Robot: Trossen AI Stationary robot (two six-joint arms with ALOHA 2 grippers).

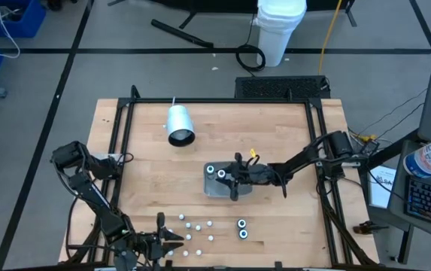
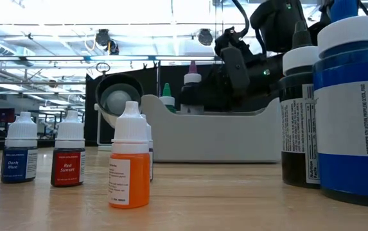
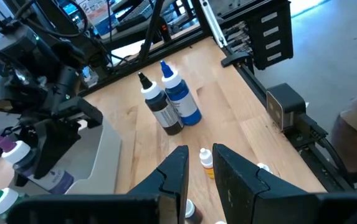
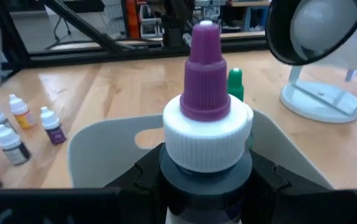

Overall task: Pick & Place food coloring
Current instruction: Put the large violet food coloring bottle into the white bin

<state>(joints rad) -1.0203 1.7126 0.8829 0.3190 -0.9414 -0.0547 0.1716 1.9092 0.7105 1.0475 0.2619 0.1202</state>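
My right gripper [image 1: 235, 179] is over the grey tray [image 1: 217, 188], shut on a dark bottle with a white cap and purple tip [image 4: 206, 68]. A green-tipped bottle [image 4: 235, 84] stands in the tray. Several tiny food coloring bottles [image 1: 196, 229] stand on the wood near the front edge, among them an orange one [image 2: 130, 163], a red one [image 2: 68, 151] and a dark blue one [image 2: 21, 151]. My left gripper [image 3: 200, 171] is open just short of them and touches none; the orange bottle [image 3: 207, 163] shows beyond its fingertips. My right gripper pinches the purple-tipped bottle between its two fingers [image 4: 144, 177], on the dark body just under the white cap [image 4: 206, 149]. The fingers come in about level from the table's right. The bottle stands upright over the tray; the tray wall hides its bottom.
A big white cylinder [image 1: 179, 124] lies on its stand at the far left of the table. Two wider bottles, one blue [image 3: 181, 102] and one black [image 3: 159, 106], stand in front of the tray. Black frame rails [image 1: 121, 143] run along the table's sides.
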